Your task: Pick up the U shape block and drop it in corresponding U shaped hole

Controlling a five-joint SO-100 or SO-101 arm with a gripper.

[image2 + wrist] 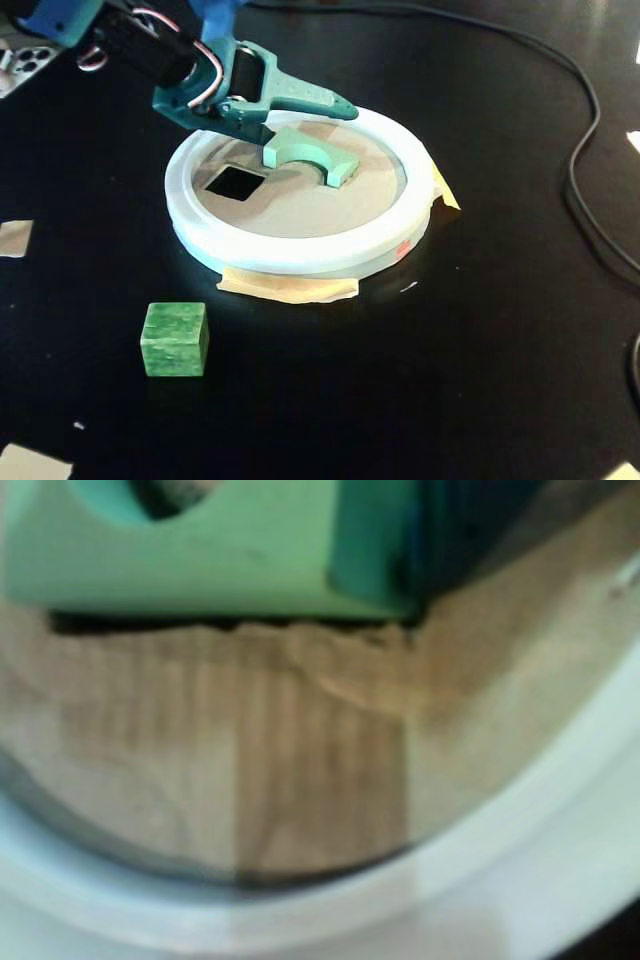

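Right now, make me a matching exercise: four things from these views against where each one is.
Things:
1. U block
2. green cube
3. square hole
4. black cable

Places:
A. on the black table, in front of the ring
B. in the brown board, left part
C. resting on the board under the claw
D. right side of the table

Pairs: 1-C, 2-A, 3-B, 4-D

A teal moulded-plastic two-finger gripper [305, 115], one finger long and tapering to a point, joins a black servo block [150, 50] looped with red and white wires, with bright blue printed arm segments [60, 15] rising behind it in the fixed view.
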